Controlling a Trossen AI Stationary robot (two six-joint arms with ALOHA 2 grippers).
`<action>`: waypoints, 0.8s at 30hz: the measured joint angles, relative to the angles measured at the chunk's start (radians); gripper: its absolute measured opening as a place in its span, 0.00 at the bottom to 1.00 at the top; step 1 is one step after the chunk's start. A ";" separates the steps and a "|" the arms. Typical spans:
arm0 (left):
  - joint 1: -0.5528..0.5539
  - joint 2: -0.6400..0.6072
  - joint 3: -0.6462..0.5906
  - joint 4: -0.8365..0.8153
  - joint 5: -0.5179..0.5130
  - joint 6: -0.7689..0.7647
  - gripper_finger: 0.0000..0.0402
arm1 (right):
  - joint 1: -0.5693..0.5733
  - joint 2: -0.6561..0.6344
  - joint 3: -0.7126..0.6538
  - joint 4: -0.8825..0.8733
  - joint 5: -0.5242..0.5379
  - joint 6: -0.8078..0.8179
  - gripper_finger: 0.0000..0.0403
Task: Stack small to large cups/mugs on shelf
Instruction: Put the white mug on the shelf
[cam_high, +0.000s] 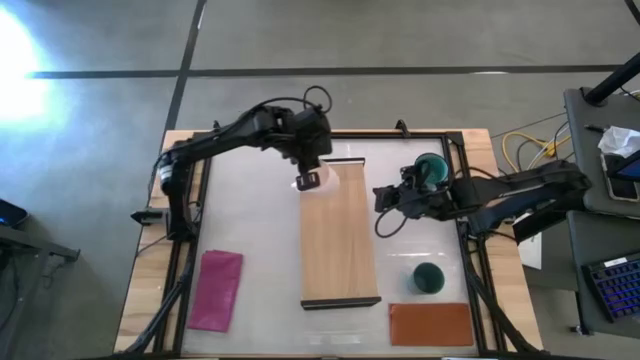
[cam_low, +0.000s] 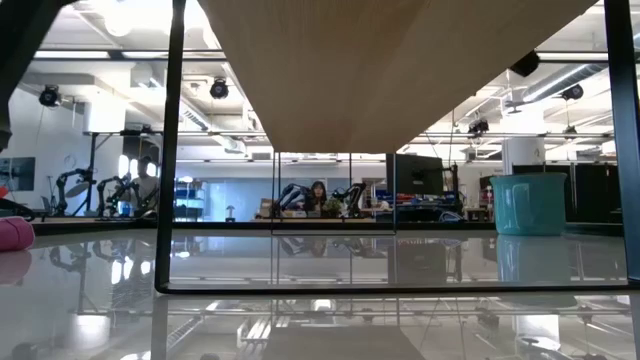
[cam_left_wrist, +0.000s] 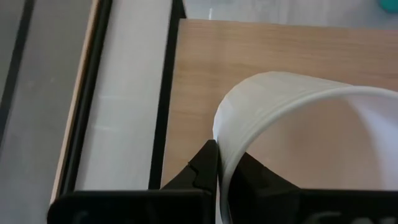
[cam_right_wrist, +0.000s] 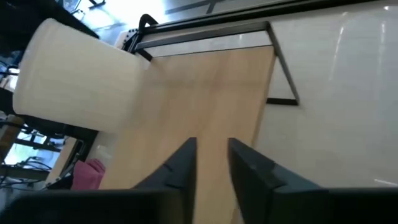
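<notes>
Left gripper (cam_high: 308, 180): clamped on white mug (cam_high: 305, 184) rim, over shelf (cam_high: 340, 250) far-left corner.
Right gripper (cam_high: 387, 212): narrow gap, empty, right of shelf.
Teal mug (cam_high: 432, 170), dark green mug (cam_high: 428, 277): right side (unstacked).
Advice: lower level, release once seated.

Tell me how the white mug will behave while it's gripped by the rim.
The left gripper pinches one wall of the white mug, so it may swing or twist. The wall looks thin and smooth, probably slippery between the fingers. It seems light, since a single-point pinch carries it over the shelf. Released tilted, it would likely tip.
</notes>
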 joint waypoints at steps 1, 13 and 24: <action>0.000 0.016 0.018 -0.005 0.003 0.014 0.00 | -0.003 0.008 0.000 0.015 0.000 -0.003 0.16; 0.006 0.133 0.102 0.000 -0.005 0.078 0.00 | -0.041 0.065 0.000 0.206 -0.103 -0.101 0.03; 0.007 0.129 0.095 0.008 0.011 0.085 0.03 | -0.095 0.144 0.000 0.256 -0.145 -0.127 0.03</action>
